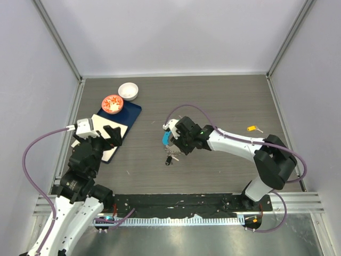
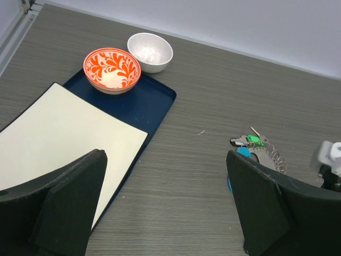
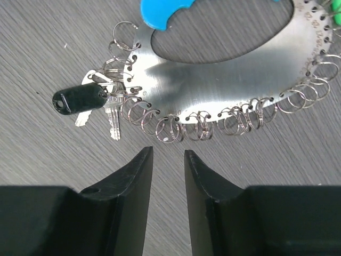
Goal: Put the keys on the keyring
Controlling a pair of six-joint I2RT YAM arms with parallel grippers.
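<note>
At the far left of the grey wood-grain worktop lies a dark blue rectangular tray. A round dish with a red-orange leaf pattern sits at the tray's far corner, and a flat cream sheet overlaps its near part. A plain white bowl stands on the worktop just beyond the tray, close beside the dish. The left fingers are spread wide above the sheet with nothing between them. A single key with a yellow tag lies well apart at the right.

The keyring lies near the middle of the worktop. In the top view the right arm's wrist covers much of it. It is a flat crescent of bright metal, punched with holes along its outer edge, each hole carrying a small wire ring. A bright blue curved plastic piece sits at one end. At its near end, small silver keys with a black plastic head are bunched on the wire rings. The right fingers hover just beside the row of rings, a narrow gap between them, gripping nothing.
</note>
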